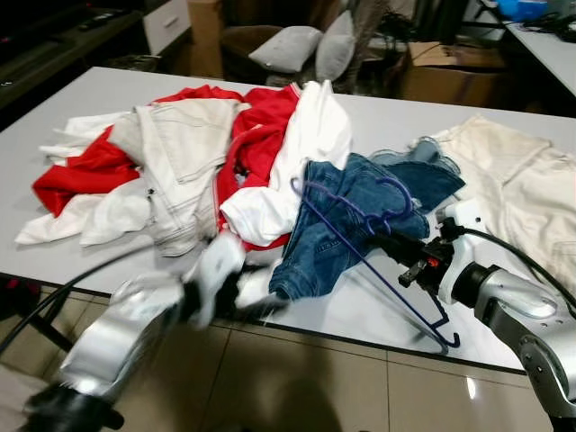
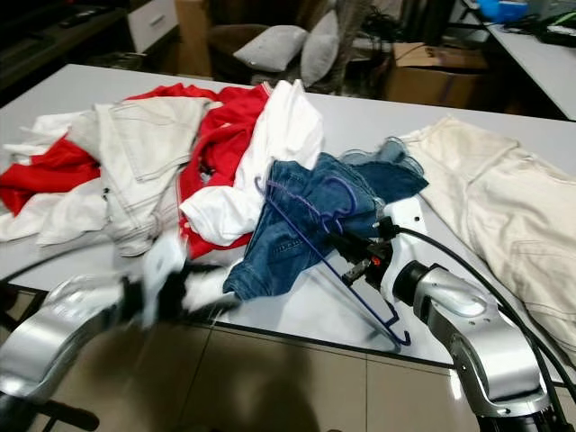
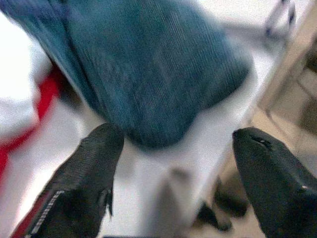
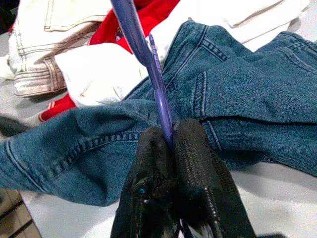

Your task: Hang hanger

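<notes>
Right claw [image 4: 168, 144]: my fingers pinched tight on the thin purple plastic hanger [image 1: 378, 270].
Hanger: lay across the blue denim jeans [image 1: 351, 225], on the white table [image 1: 81, 99].
Left claw [image 3: 173, 163]: fingers apart, at the table's edge beside the jeans.

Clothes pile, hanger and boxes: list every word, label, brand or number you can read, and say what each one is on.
No text can be read in these views.
Blue jeans: stitching and seams, no lettering visible.
Purple hanger, gripped by the right pincer: plain, no marking.
Cardboard box behind the table: no print can be made out.
Left pincer: open, view blurred, nothing legible.
</notes>
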### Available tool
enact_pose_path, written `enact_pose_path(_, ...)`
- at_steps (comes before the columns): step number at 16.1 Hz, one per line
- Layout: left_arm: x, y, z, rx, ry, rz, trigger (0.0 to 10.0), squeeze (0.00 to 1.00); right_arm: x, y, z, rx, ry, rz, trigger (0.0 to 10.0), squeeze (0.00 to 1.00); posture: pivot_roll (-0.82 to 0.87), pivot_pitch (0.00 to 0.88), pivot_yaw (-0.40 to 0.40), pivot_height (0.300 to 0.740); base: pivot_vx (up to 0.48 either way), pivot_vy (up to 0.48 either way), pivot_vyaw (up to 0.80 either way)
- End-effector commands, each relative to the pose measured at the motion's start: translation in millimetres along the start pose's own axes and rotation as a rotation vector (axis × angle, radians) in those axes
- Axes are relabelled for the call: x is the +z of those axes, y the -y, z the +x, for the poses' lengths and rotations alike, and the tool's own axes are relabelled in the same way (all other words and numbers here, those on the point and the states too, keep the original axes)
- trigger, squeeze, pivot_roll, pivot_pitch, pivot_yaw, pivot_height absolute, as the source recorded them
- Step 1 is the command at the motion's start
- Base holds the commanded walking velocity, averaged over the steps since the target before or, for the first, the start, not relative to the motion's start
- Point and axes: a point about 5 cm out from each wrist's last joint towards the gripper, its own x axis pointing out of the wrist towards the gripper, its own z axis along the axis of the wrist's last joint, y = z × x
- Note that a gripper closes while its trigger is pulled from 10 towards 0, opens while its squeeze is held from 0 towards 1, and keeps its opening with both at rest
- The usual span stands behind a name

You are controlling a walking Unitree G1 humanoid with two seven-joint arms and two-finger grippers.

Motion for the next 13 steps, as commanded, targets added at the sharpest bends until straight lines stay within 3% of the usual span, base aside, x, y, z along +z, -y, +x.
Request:
enact_pose_path(1, -6.3, 0.8, -12.6, -0.041, -0.1, 0.04, 10.0, 1.0, -10.4, 4.5, 2.4, -0.023, -0.059, -0.002, 10.0, 0.0, 0.0, 0.0, 0.002, 0.74, 0.0, 0.0, 0.0)
enact_pose_path(2, -16.1, -2.3, -26.7, -0.066, -0.187, 0.049, 10.0, 1.0, -10.6, 7.6, 4.1, -0.032, -0.056, -0.005, 10.0, 0.0, 0.01, 0.0, 0.004, 0.74, 0.0, 0.0, 0.0)
enact_pose_path(4, -16.8, -8.8, -39.1, -0.065, -0.224, 0.058, 10.0, 1.0, -8.1, 10.6, 6.8, -0.047, -0.03, 0.015, 10.0, 0.0, 0.01, 0.0, 0.013, 0.74, 0.0, 0.0, 0.0)
enact_pose_path(7, 11.1, -15.6, -49.1, -0.009, 0.051, -0.071, 10.0, 1.0, 2.5, 13.0, 4.3, -0.085, 0.056, 0.056, 10.0, 0.0, 0.03, 0.0, 0.023, 0.74, 0.0, 0.0, 0.0)
enact_pose_path(8, 26.7, -22.7, -51.4, 0.114, 0.232, -0.094, 10.0, 1.0, 9.9, 13.1, -1.1, -0.142, 0.09, 0.064, 10.0, 0.0, 0.03, 0.0, 0.029, 0.74, 0.0, 0.0, 0.0)
enact_pose_path(9, 31.3, -26.9, -50.3, 0.197, 0.281, -0.09, 10.0, 1.0, 14.0, 12.7, -3.5, -0.175, 0.098, 0.055, 10.0, 0.0, 0.04, 0.0, 0.033, 0.74, 0.0, 0.0, 0.0)
enact_pose_path(10, 48.1, -33.6, -37.6, 0.437, 0.459, -0.113, 10.0, 0.57, 29.7, 6.8, -7.1, -0.267, 0.16, 0.084, 10.0, 0.0, 0.02, 0.0, 0.043, 0.74, 0.0, 0.0, 0.0)
enact_pose_path(11, 53.7, -35.0, -34.4, 0.512, 0.523, -0.137, 10.0, 0.57, 34.3, 4.5, -8.1, -0.295, 0.182, 0.105, 10.0, 0.0, 0.01, 0.0, 0.044, 0.74, 0.0, 0.0, 0.0)
enact_pose_path(12, 61.9, -35.3, -24.8, 0.609, 0.565, -0.164, 10.0, 0.56, 38.1, -1.1, -7.9, -0.356, 0.162, 0.069, 10.0, 0.0, -0.02, 0.0, 0.047, 0.74, 0.0, 0.0, 0.0)
enact_pose_path(13, 71.5, -28.0, -7.0, 0.616, 0.533, -0.119, 10.0, 0.56, 41.3, -0.6, -9.4, -0.478, 0.203, 0.043, 10.0, 0.0, -0.03, 0.0, 0.05, 0.74, 0.0, 0.0, 0.0)
